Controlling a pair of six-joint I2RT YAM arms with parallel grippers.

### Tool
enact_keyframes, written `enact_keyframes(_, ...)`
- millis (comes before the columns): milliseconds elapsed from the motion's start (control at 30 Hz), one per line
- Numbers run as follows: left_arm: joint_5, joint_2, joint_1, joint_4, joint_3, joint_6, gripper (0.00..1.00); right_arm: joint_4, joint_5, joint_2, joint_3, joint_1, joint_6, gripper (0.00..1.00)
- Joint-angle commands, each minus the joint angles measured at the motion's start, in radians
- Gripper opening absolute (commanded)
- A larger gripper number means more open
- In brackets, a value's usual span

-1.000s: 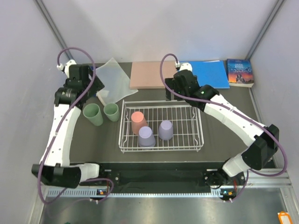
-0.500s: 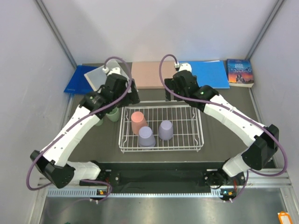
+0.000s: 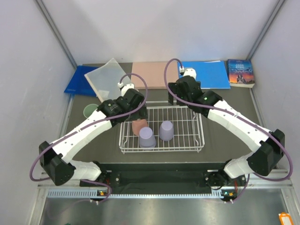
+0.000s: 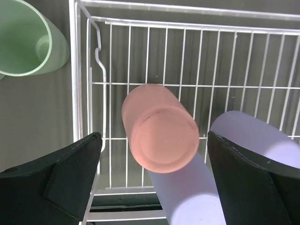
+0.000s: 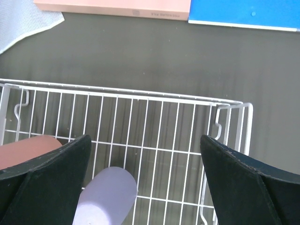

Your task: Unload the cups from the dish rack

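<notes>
Three cups sat in dish rack: pink cup, two purple cups. Two green cups stood on tabletop, left of rack.

Top view: left gripper over pink cup; right gripper above rack's far edge.

Left wrist view: jaws spread wide either side of inverted pink cup, no contact seen. Step judged: approach to pink cup. Next move calls for descent, closing on cup wall, lift clear of wires.

Right wrist view: jaws spread, empty, over grid, pink cup and one purple cup at lower left.

Frosted sheet overlapping blue folder, pink board, blue binder, paperback
</notes>
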Motion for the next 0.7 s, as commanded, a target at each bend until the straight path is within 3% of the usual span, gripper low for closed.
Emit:
enact_keyframes(0,-0.015,0.035,-0.002,0.054,-0.025,-0.01,0.99,0.039,0.025,-0.041,-0.014,0.021,0.03,0.98)
enact_keyframes(133,-0.004,0.043,-0.002,0.076,-0.041,-0.007,0.99,0.039,0.028,-0.044,-0.018,0.023,0.031,0.98)
enact_keyframes(233,-0.004,0.053,-0.002,0.091,-0.048,0.005,0.92,0.036,0.035,-0.039,-0.014,0.023,0.028,0.98)
enact_keyframes(367,0.005,0.07,-0.002,0.088,-0.048,0.005,0.65,0.036,0.037,-0.032,-0.008,0.023,0.025,0.98)
enact_keyframes(400,0.004,0.067,-0.002,0.088,-0.048,0.005,0.51,0.034,0.037,-0.03,-0.008,0.023,0.024,0.98)
enact_keyframes(467,-0.001,0.063,-0.002,0.088,-0.044,0.005,0.4,0.036,0.035,-0.027,-0.005,0.021,0.022,0.98)
enact_keyframes(500,-0.009,0.058,-0.002,0.084,-0.039,0.007,0.29,0.036,0.037,-0.026,-0.003,0.023,0.022,0.98)
enact_keyframes(600,-0.027,0.058,-0.002,0.053,-0.001,0.01,0.12,0.036,0.035,-0.021,0.006,0.023,0.016,0.97)
enact_keyframes(633,-0.032,0.057,-0.002,0.027,0.031,0.01,0.02,0.036,0.038,-0.021,0.012,0.021,0.013,0.98)
enact_keyframes(667,-0.036,0.055,-0.002,0.016,0.047,0.013,0.0,0.034,0.037,-0.023,0.018,0.023,0.013,0.98)
